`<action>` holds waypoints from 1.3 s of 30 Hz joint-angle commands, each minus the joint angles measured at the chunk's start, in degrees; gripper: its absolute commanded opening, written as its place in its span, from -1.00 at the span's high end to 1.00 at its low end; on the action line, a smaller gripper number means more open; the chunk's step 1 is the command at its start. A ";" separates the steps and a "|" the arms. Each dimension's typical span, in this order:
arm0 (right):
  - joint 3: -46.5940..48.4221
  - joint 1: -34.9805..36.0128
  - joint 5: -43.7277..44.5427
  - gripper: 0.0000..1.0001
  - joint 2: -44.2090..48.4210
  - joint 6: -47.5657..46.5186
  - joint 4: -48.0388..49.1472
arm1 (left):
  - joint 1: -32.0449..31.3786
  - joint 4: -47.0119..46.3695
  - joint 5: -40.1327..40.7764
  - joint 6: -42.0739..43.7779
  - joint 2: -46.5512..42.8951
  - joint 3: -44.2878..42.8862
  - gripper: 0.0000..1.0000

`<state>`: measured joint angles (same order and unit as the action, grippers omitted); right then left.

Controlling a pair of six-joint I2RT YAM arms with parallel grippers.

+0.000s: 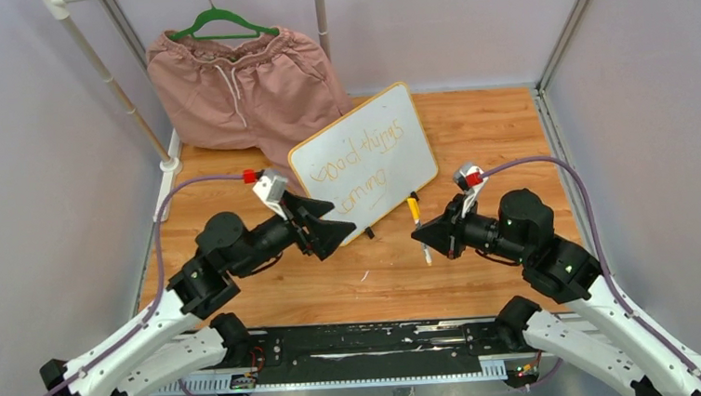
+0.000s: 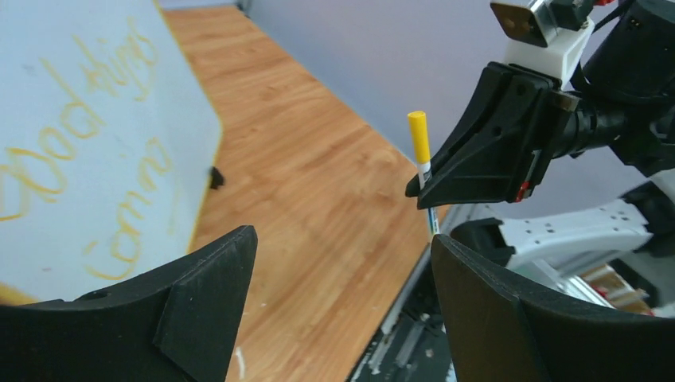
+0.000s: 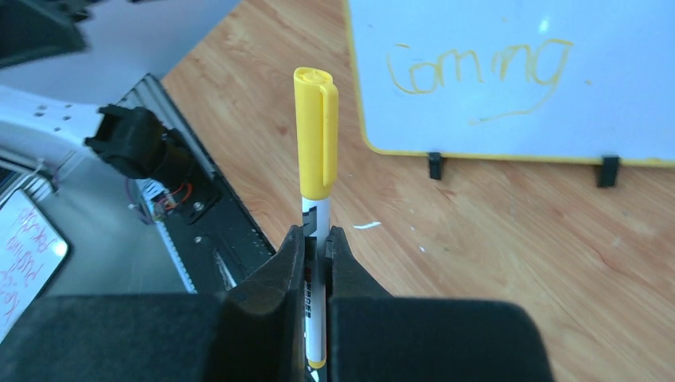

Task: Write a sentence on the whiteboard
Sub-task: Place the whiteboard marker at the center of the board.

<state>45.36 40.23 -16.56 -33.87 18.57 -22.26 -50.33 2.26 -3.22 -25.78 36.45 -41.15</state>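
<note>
On the desk [image 1: 491, 132] the whiteboard [image 1: 400, 162] stands, bearing the sentence [image 1: 362, 151]; right hand [image 1: 419, 235] grasps a yellow-capped pen [image 1: 414, 210], left hand [image 2: 342, 239] released, empty.

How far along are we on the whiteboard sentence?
Done: the sentence, "good things coming", reads complete on the whiteboard. In hand: the right fingers are shut on the marker, yellow cap on. The left fingers are open, empty. Left: likely just setting the marker down.

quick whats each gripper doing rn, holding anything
Left gripper: open, holding nothing.
Right gripper: closed on the yellow-capped marker.
</note>
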 commanded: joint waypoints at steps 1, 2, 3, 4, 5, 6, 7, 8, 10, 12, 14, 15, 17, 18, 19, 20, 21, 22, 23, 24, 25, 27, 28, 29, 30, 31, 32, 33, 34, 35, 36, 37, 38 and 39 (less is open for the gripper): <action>0.52 4.14 -5.55 1.00 1.11 -1.26 7.53 | -0.04 -10.36 -11.90 -9.42 6.40 -1.46 -0.68; 0.37 5.01 -6.03 1.00 0.79 -0.77 8.92 | -0.04 -12.60 -13.20 -10.82 7.64 -1.48 -0.67; 0.34 6.23 -6.02 1.00 0.34 -0.16 10.73 | -0.04 -14.16 -14.29 -12.04 8.72 -1.60 -0.65; 0.53 7.58 -5.54 1.00 -0.34 0.03 11.85 | -0.04 -15.28 -15.29 -12.82 9.84 -1.91 -0.65; 0.78 9.01 -4.66 1.00 -0.93 -0.06 12.72 | -0.04 -15.93 -15.99 -13.54 10.78 -2.29 -0.65; 1.04 10.54 -3.92 1.00 -1.62 -0.23 13.83 | -0.04 -16.19 -16.44 -13.94 11.51 -2.77 -0.65; 1.38 11.84 -3.22 1.00 -2.64 -0.45 14.74 | -0.02 -16.22 -16.72 -14.14 12.02 -3.20 -0.65; 1.84 13.05 -2.50 1.00 -3.40 -0.52 15.41 | -0.03 -16.36 -16.92 -14.39 12.36 -3.53 -0.66; 2.76 14.89 -1.75 1.00 -5.09 -1.15 16.24 | -0.05 -17.15 -17.77 -14.47 12.36 -3.85 -0.69; 3.37 16.24 -0.73 1.00 -6.24 -1.94 16.61 | -0.10 -17.48 -18.52 -13.49 11.89 -3.65 -0.69; 3.48 16.75 -0.46 1.00 -6.98 -2.04 17.38 | -0.12 -17.63 -18.83 -12.51 10.98 -3.08 -0.68; 3.57 16.93 -0.57 1.00 -7.36 -1.90 17.81 | -0.11 -18.15 -19.21 -12.50 10.54 -2.66 -0.66; 3.67 17.35 -0.21 1.00 -8.12 -1.59 18.54 | -0.12 -19.36 -20.21 -12.45 9.97 -2.01 -0.62; 3.80 17.54 -0.04 1.00 -8.40 -1.60 18.84 | -0.12 -19.47 -20.39 -12.39 9.88 -1.89 -0.58; 3.92 17.72 0.13 1.00 -8.68 -1.60 19.02 | -0.12 -19.53 -20.40 -12.29 10.04 -1.72 -0.53; 4.02 17.89 0.35 1.00 -8.86 -1.65 19.27 | -0.10 -19.52 -20.48 -12.20 10.23 -1.52 -0.47; 4.08 18.07 0.45 1.00 -9.05 -1.65 19.38 | -0.12 -19.55 -20.53 -12.24 10.40 -1.34 -0.37; 4.28 18.24 0.47 1.00 -9.31 -1.57 19.56 | -0.12 -19.50 -20.84 -12.38 10.72 -1.29 -0.26; 4.48 18.53 0.58 1.00 -9.63 -1.58 19.62 | -0.12 -19.49 -21.12 -12.55 11.05 -1.30 -0.16; 4.75 18.90 0.83 1.00 -9.90 -1.60 19.62 | -0.12 -19.51 -21.31 -12.73 11.37 -1.37 -0.05; 4.93 19.14 1.21 1.00 -10.17 -1.76 19.51 | -0.12 -19.49 -21.49 -12.99 11.70 -1.47 0.06; 5.21 19.67 1.99 1.00 -10.51 -2.00 19.30 | -0.12 -19.49 -21.81 -13.27 11.95 -1.63 0.16; 5.25 19.85 2.30 1.00 -10.58 -2.09 19.20 | -0.12 -19.51 -21.82 -13.37 12.05 -1.61 0.17; 5.26 20.01 2.51 1.00 -10.60 -2.13 19.19 | -0.08 -19.49 -21.91 -13.41 12.07 -1.62 0.17; 5.28 20.11 2.65 1.00 -10.70 -2.08 19.22 | -0.12 -19.49 -22.08 -13.50 12.03 -1.55 0.17; 5.34 20.15 2.79 1.00 -10.76 -2.15 19.11 | -0.12 -19.49 -22.15 -13.63 12.06 -1.49 0.18; 5.42 20.23 2.96 1.00 -10.78 -2.11 19.09 | -0.12 -19.53 -22.32 -13.65 12.11 -1.42 0.19; 5.44 20.34 3.08 1.00 -10.91 -2.13 19.10 | -0.09 -19.53 -22.39 -13.69 12.15 -1.33 0.22; 5.48 20.40 3.18 1.00 -10.94 -2.11 19.10 | -0.12 -19.49 -22.50 -13.83 12.15 -1.19 0.26; 5.52 20.46 3.27 1.00 -11.02 -2.22 19.09 | -0.12 -19.49 -22.57 -13.81 12.10 -1.09 0.32; 5.51 20.48 3.40 1.00 -11.12 -2.16 19.10 | -0.12 -19.51 -22.61 -13.78 12.10 -1.00 0.40; 5.52 20.57 3.57 1.00 -11.12 -2.18 19.10 | -0.10 -19.49 -22.68 -13.83 12.14 -0.96 0.44; 5.40 20.59 3.63 1.00 -11.13 -2.17 19.10 | -0.12 -19.50 -22.77 -13.87 12.08 -0.83 0.46; 5.43 20.64 3.71 1.00 -11.08 -2.19 19.02 | -0.10 -19.53 -22.85 -13.91 12.05 -0.78 0.46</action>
<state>48.99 59.94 -14.37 -45.17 17.15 -5.06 -50.33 -15.40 -24.45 -39.51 48.62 -42.63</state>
